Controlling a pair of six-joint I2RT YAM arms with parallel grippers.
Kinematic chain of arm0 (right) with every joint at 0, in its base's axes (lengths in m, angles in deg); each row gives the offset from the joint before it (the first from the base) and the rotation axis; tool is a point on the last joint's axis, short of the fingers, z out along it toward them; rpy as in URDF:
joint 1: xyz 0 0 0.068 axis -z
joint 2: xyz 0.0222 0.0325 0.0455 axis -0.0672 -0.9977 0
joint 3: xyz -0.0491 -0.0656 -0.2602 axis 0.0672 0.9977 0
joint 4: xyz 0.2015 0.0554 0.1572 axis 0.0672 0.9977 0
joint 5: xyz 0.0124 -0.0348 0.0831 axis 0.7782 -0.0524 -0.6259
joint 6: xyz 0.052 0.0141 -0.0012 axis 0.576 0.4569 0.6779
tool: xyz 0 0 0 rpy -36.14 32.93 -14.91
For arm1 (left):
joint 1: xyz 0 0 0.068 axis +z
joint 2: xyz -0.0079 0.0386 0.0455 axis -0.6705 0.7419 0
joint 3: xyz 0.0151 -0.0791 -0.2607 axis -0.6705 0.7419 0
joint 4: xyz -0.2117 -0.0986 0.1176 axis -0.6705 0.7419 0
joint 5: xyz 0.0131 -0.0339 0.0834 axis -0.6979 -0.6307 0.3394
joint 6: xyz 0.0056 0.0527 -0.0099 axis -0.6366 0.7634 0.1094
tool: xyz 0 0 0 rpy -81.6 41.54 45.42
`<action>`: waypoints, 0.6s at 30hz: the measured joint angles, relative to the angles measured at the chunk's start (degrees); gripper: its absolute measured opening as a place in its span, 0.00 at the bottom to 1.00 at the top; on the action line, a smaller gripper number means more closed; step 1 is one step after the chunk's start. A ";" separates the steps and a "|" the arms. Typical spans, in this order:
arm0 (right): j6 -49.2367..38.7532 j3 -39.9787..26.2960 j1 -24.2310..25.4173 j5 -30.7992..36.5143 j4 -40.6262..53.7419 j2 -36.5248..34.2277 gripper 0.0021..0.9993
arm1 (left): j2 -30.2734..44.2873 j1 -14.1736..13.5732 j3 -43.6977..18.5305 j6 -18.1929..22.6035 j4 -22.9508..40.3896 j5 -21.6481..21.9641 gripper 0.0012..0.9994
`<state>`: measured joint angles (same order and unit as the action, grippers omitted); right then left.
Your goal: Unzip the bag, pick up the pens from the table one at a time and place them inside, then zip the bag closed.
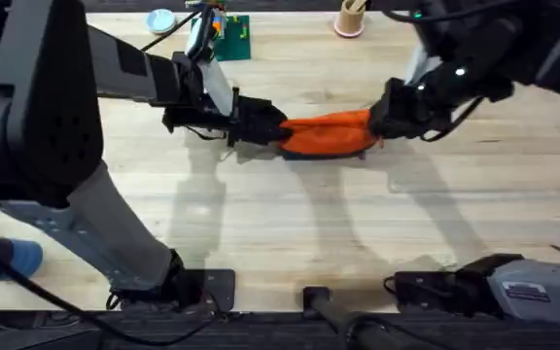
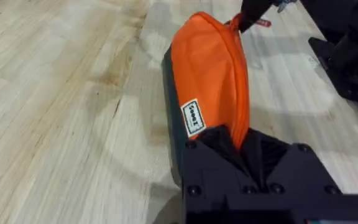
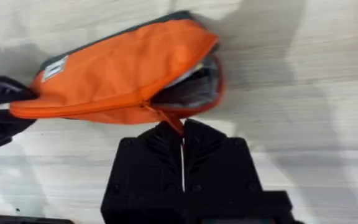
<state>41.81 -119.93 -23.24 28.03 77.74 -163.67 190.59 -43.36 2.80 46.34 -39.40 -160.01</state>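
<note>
Bag [image 1: 327, 134] is partly unzipped, left end effector [image 1: 272, 129] clamping one end, right end effector [image 3: 182, 134] pinched on its red pull [image 3: 173, 122]; zipping looks unfinished.

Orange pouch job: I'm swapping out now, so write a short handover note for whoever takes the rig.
Left gripper: jaws shut on the near end of the orange pouch.
Right gripper: jaws shut on the red zipper pull at the far end.
Zipper: closed along most of its length, with a gap open at the right gripper's end; grey lining shows.
Left: finish the zip. I can't confirm the pens are inside.
</note>
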 joint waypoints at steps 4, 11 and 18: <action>-2.74 1.04 3.67 -0.68 0.55 1.09 0.03 | 0.00 0.00 0.00 -0.65 -0.17 0.00 0.04; -8.77 1.49 9.68 -3.70 0.83 1.20 0.03 | 0.00 0.00 0.00 -1.24 -0.19 0.00 0.04; -14.15 1.62 14.58 -5.60 1.27 1.20 0.03 | 0.00 0.00 0.00 -2.41 -0.23 0.06 0.04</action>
<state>27.66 -118.30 -8.66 22.43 79.01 -162.47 190.59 -43.36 2.80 43.93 -39.64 -159.94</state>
